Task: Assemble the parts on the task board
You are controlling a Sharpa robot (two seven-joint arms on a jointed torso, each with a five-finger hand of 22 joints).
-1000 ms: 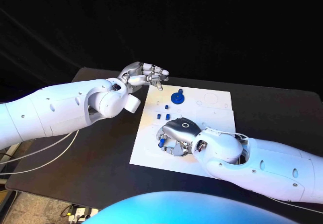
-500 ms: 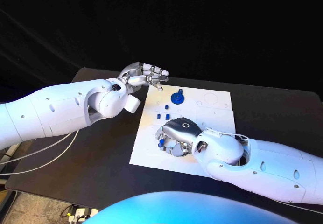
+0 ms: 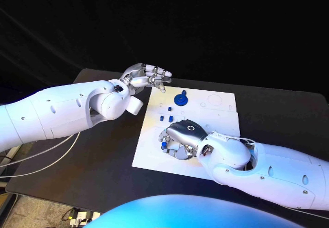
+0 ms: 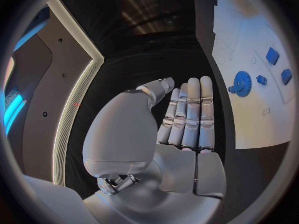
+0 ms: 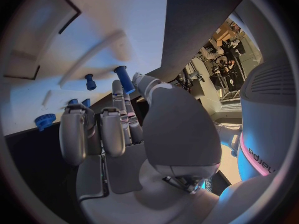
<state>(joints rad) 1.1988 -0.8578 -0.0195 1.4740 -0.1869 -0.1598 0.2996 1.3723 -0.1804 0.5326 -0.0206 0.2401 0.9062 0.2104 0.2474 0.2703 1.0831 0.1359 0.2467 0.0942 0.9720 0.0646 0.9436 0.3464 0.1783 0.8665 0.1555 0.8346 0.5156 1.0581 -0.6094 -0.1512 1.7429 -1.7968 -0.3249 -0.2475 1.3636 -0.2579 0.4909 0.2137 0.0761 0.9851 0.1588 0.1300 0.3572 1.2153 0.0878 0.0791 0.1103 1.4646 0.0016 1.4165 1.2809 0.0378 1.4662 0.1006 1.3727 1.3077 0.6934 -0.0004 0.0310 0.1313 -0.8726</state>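
Observation:
The white task board (image 3: 206,114) lies mid-table. A blue gear (image 3: 180,99) and three small blue parts (image 3: 167,117) stand on its far-left part. My right hand (image 3: 182,137) is lowered over the board's near-left area with its fingers curled down. In the right wrist view a blue peg (image 5: 123,78) sits between the thumb and a fingertip (image 5: 116,87), pinched. My left hand (image 3: 147,76) hovers beyond the board's far-left corner, holding nothing; its fingers (image 4: 190,112) are straight and side by side. The left wrist view also shows the gear (image 4: 241,83) and the board (image 4: 249,30).
The board's right half carries only empty recesses, such as a round one (image 3: 215,99). Black table (image 3: 89,156) surrounds the board, with white cables (image 3: 34,159) hanging off its left edge. My left forearm (image 3: 62,111) spans the left side.
My right hand has edged slightly to the right, still over the same blue part. The left hand has stayed put.

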